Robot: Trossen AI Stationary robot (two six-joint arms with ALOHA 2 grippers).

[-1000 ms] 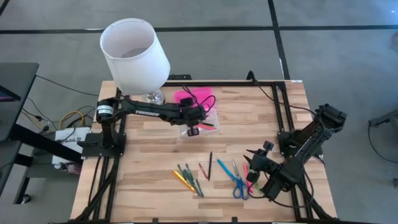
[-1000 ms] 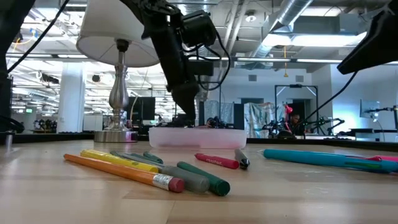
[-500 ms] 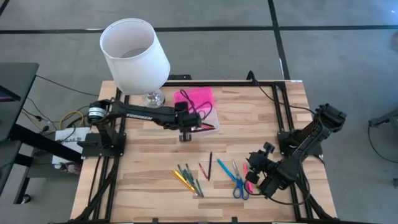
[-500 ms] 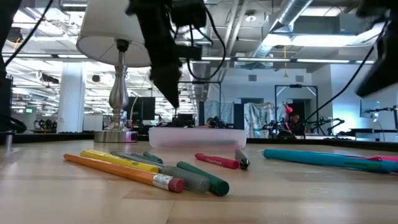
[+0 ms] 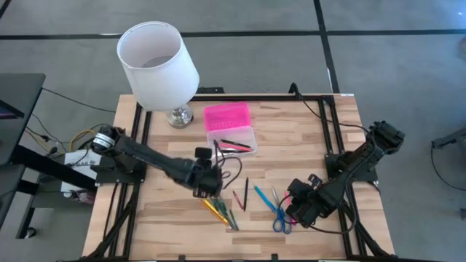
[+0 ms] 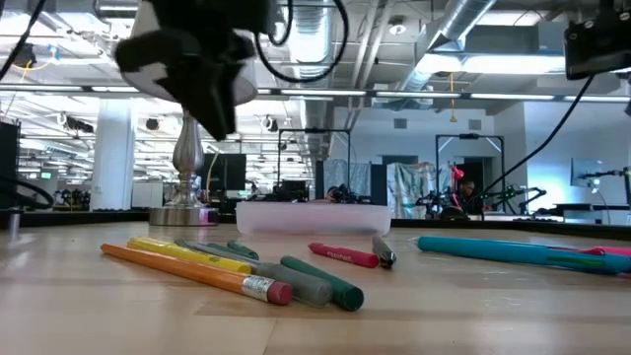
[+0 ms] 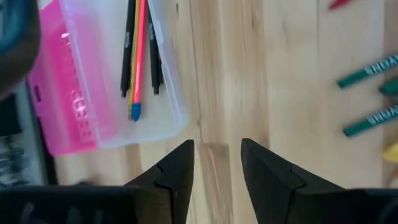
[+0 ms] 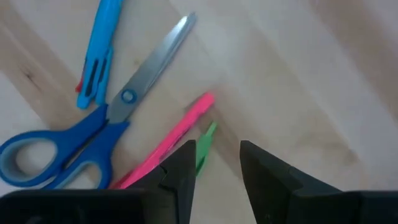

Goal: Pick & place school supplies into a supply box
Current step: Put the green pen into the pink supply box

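A clear plastic pencil case (image 5: 231, 137) with its bright pink lid (image 5: 226, 115) open sits near the table's twelve o'clock edge, a few pens (image 7: 142, 50) inside. At six o'clock lie loose pencils (image 5: 220, 207), with blue-handled scissors (image 5: 279, 215) nearby. The left gripper (image 5: 206, 183), jaws apart and empty, hovers beside the pencils; a clean pick means squaring its fingers across one barrel. The right gripper (image 5: 302, 207) moves, jaws parted, over a pink pen (image 8: 166, 143).

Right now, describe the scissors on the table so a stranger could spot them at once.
Start at the white lamp, then cross the wooden table to its opposite front corner, beside the right pincer. The scissors lie there among thin pens: the only item with blue loop handles and silver blades.
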